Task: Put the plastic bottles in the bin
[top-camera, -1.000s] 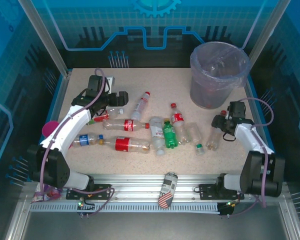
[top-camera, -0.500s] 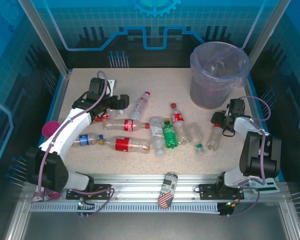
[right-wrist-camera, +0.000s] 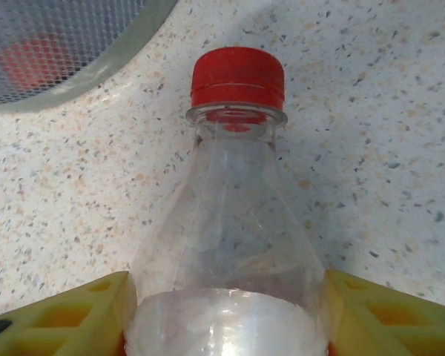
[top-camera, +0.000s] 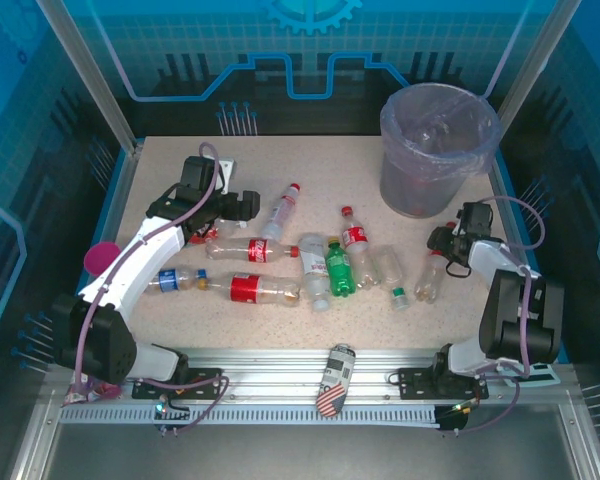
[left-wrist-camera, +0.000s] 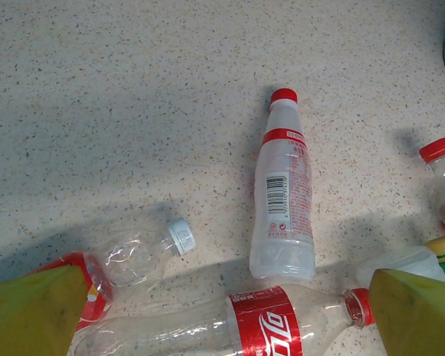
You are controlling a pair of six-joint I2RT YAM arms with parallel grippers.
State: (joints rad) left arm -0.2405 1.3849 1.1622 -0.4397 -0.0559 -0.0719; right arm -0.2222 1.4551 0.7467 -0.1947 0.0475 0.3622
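Several plastic bottles lie across the middle of the table, among them a red-labelled cola bottle (top-camera: 248, 250) and a green one (top-camera: 338, 266). My left gripper (top-camera: 242, 205) hangs open above the cola bottle (left-wrist-camera: 267, 322); a white red-capped bottle (left-wrist-camera: 284, 193) lies just beyond it. A crumpled clear bottle with a white cap (left-wrist-camera: 144, 252) sits to the left. My right gripper (top-camera: 442, 243) is closing on a clear red-capped bottle (right-wrist-camera: 230, 222) that lies on the table, one yellow finger (right-wrist-camera: 59, 315) on each side. The grey bin (top-camera: 438, 150) with its lavender bag stands just behind it.
A stars-and-stripes can (top-camera: 335, 380) rests on the front rail. A pink cup (top-camera: 100, 255) sits off the table's left edge. The bin's wall (right-wrist-camera: 59, 52) is close to the right bottle's cap.
My right gripper's fingers have closed in on the clear red-capped bottle. My left gripper has shifted slightly to the right, staying open.
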